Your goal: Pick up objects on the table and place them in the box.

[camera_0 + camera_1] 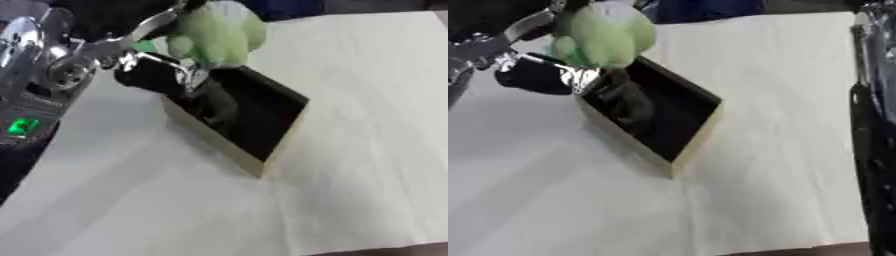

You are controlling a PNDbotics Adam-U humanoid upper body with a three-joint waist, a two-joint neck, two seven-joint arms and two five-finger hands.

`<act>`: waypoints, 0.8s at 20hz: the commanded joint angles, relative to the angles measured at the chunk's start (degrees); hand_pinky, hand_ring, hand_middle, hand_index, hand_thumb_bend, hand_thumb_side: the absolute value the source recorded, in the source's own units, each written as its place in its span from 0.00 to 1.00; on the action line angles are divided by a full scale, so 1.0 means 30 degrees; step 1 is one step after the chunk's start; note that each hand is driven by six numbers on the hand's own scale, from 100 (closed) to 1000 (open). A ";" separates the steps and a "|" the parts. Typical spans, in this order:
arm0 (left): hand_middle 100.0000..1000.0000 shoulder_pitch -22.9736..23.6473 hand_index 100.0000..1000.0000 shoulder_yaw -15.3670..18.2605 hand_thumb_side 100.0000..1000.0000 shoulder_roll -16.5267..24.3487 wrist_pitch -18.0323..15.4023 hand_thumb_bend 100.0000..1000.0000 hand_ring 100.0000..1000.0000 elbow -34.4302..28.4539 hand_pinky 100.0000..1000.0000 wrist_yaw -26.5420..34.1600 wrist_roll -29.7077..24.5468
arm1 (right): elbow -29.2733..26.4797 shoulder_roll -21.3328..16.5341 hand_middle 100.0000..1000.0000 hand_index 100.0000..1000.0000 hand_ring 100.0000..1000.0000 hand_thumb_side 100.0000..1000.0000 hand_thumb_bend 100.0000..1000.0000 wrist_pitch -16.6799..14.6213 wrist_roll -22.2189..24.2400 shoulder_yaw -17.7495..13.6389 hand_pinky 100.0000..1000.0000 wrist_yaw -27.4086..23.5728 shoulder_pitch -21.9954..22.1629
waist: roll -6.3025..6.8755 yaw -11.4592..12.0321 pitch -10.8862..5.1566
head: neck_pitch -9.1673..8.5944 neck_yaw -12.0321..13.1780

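A light green plush toy (pixel 217 34) hangs above the far left corner of the box (pixel 271 149). The box has tan walls and a dark inside, and it sits askew on the white table (pixel 350 165). My left hand (pixel 157 75) comes in from the upper left, its fingers curled on the toy from the left side. A dark shape lies inside the box, under the hand. My right hand is out of sight; only a black arm (pixel 877 125) runs down the right edge of the right eye view.
The silver and black left forearm (pixel 39 75) with a green light fills the upper left. Dark blue cloth (pixel 702 9) shows past the table's far edge. The table's near edge runs along the bottom right.
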 commanded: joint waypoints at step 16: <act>0.60 0.0017 0.79 -0.2315 0.36 -0.0597 0.0459 0.00 0.71 -0.0292 0.64 -0.2559 -0.3835 | -0.0643 0.0103 0.84 0.87 0.95 0.78 0.01 0.0147 0.0152 -0.0044 1.00 -0.0309 -0.0295 | 0.0007 -0.0024 -0.0208 | -0.0216 0.0339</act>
